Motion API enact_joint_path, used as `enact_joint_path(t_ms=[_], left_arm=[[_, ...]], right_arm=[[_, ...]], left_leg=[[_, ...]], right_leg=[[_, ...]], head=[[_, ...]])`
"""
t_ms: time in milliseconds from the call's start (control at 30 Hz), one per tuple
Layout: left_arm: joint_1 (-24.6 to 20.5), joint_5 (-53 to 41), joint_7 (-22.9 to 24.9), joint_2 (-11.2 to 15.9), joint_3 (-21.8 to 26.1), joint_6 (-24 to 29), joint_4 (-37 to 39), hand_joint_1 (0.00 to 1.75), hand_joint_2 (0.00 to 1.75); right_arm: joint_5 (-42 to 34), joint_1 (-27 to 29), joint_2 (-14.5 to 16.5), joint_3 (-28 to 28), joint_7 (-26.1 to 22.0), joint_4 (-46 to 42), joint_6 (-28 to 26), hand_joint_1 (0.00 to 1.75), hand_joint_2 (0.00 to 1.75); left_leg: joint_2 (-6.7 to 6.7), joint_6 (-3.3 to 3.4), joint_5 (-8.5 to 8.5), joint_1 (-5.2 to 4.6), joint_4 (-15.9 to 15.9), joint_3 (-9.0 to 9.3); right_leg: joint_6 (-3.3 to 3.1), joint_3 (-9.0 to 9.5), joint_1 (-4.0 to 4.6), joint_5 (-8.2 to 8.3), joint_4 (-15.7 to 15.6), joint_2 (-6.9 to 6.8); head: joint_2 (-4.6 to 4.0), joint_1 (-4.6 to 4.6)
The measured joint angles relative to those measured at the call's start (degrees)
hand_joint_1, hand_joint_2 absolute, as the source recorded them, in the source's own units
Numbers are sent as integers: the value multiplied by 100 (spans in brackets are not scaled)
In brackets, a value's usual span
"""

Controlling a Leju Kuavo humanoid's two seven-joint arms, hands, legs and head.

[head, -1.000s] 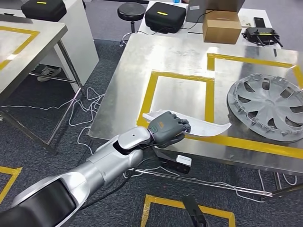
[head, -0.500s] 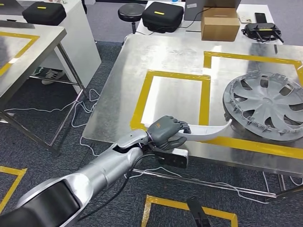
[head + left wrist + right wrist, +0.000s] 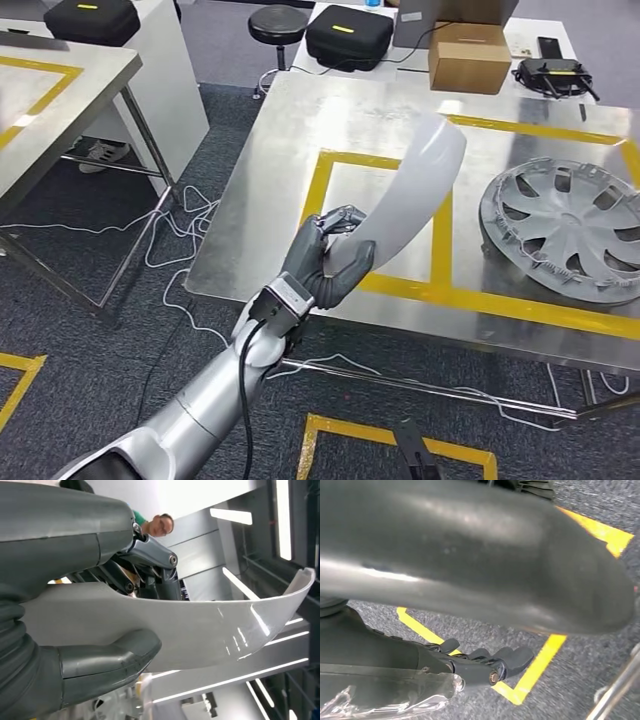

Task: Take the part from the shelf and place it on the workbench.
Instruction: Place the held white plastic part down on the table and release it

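Note:
The part (image 3: 411, 190) is a long, curved white plastic strip. My left hand (image 3: 321, 265) grips its lower end over the front edge of the steel workbench (image 3: 302, 150). The strip rises steeply up and to the right above the yellow taped rectangle (image 3: 317, 190), clear of the bench top. In the left wrist view the part (image 3: 196, 625) runs between the thumb (image 3: 105, 660) and the darker fingers (image 3: 151, 575). My right hand (image 3: 490, 662) hangs over the carpet with its fingers stretched out and nothing in them.
A grey wheel cover (image 3: 566, 225) lies on the bench's right side. A cardboard box (image 3: 468, 55), a black case (image 3: 349, 35) and a stool (image 3: 277, 22) stand behind the bench. Another table (image 3: 60, 90) is at the left, with cables (image 3: 173, 230) on the floor between. A person (image 3: 158, 524) stands in the background.
My left hand has turned at the wrist, swinging the part from lying flat along the bench's front edge to pointing steeply upward. The camera shifted slightly.

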Motion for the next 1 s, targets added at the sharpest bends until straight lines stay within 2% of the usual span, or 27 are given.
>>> enact_joint_path(t_ms=[100, 133, 167, 200, 267, 300, 333, 433, 467, 533, 600, 633, 667, 700, 767, 833, 867, 933, 1000], left_arm=[[28, 19, -48, -22, -38, -10, -19, 175, 175], [49, 57, -73, -25, -52, -31, -20, 175, 175], [76, 113, -102, -32, -65, -63, -28, 175, 175], [105, 175, -135, -39, -80, -96, -49, 175, 175], [176, 288, -207, -48, -113, -162, -142, 175, 175], [221, 328, -242, -47, -128, -187, -213, 175, 175], [271, 368, -277, -44, -142, -212, -288, 175, 175], [471, 544, -365, -31, -167, -328, -539, 175, 175], [551, 630, -391, -26, -172, -391, -639, 175, 175], [748, 839, -432, -4, -178, -520, -886, 175, 175], [995, 1033, -460, 42, -181, -611, -1164, 175, 175], [1122, 1099, -466, 68, -182, -635, -1299, 175, 175], [1222, 1135, -470, 91, -183, -651, -1414, 175, 175], [1296, 1158, -471, 111, -183, -663, -1512, 175, 175], [1364, 1176, -473, 138, -183, -675, -1673, 175, 175], [1390, 1184, -474, 149, -187, -684, -1788, 175, 175], [1403, 1187, -475, 152, -191, -687, -1827, 175, 175], [1434, 1198, -475, 159, -198, -690, -1878, 175, 175], [1446, 1201, -475, 161, -208, -697, -1927, 175, 175]], right_arm=[[-2, -17, 1, 1, 14, 0, 5, 0, 0], [-2, -12, 1, 1, 23, 0, 2, 0, 0], [-2, -7, 1, 1, 31, 0, -4, 0, 0], [-3, -6, 1, 1, 36, 0, -12, 0, 0], [-9, -11, 1, 1, 39, 0, -30, 0, 0], [-13, -11, 2, 1, 38, 0, -38, 0, 0], [-19, -6, 3, 1, 37, 0, -47, 0, 0], [-60, 20, 4, -2, 11, 0, -88, 0, 0], [-87, 23, 5, -4, -8, 0, -112, 0, 0], [-132, 27, 5, -10, -53, 0, -157, 0, 0], [-151, 54, 4, -13, -87, 0, -191, 0, 0], [-154, 76, 2, -15, -97, 0, -203, 0, 0], [-156, 96, 1, -16, -104, 0, -211, 0, 0], [-157, 110, 1, -19, -110, 0, -215, 0, 0], [-157, 115, 1, -21, -118, 0, -220, 0, 0], [-157, 113, 1, -23, -121, 0, -224, 0, 0], [-157, 114, 1, -24, -121, 0, -225, 0, 0], [-157, 115, 0, -25, -121, 0, -226, 0, 0], [-153, 112, -1, -25, -121, 0, -227, 0, 0]], left_leg=[[2, 32, -1, 4, -1, 6], [1, 35, -2, 3, -1, 7], [0, 34, -3, 3, 1, 11], [-3, 29, -7, 4, 2, 17], [-10, -5, -25, -7, 15, 29], [-13, -31, -32, -20, 24, 29], [-15, -58, -32, -32, 30, 26], [-14, -134, -36, -29, 25, 22], [-9, -164, -94, -24, 82, 0], [2, -224, -377, -19, 525, -198], [8, -256, -717, -15, 1275, -559], [8, -257, -785, -15, 1532, -691], [9, -250, -750, -15, 1606, -734], [9, -235, -621, -16, 1474, -673], [14, -186, -263, -19, 777, -298], [21, -144, -102, -25, 178, 22], [20, -127, -99, -30, 58, 83], [12, -76, -90, -29, 10, 94], [13, -14, -67, -8, -19, 109]], right_leg=[[44, -491, 0, -503, 1072, -9], [51, -590, 2, -549, 1284, -8], [54, -585, 2, -483, 1272, -9], [54, -469, -1, -325, 1035, -10], [51, -55, -8, 21, 240, -11], [29, 104, -11, 117, -63, -5], [-1, 194, -8, 153, -235, 3], [-124, 198, 4, 155, -275, 24], [-162, 203, -3, 158, -280, 24], [-225, 218, -19, 158, -295, 17], [-253, 220, -20, 151, -295, 12], [-258, 221, -19, 148, -295, 12], [-259, 223, -18, 147, -295, 13], [-259, 226, -16, 145, -294, 15], [-243, 238, -10, 141, -293, 18], [-192, 237, 14, 131, -283, 21], [-158, 237, 22, 132, -288, 21], [-85, 238, 15, 139, -312, 15], [-27, 162, 9, 15, -146, 5]], head=[[0, 43], [0, 47], [0, 51], [0, 51], [0, 57], [0, 56], [0, 52], [0, 37], [0, 27], [0, 0], [0, -25], [0, -32], [0, -40], [0, -43], [0, -52], [0, -55], [0, -57], [0, -51], [0, -25]])
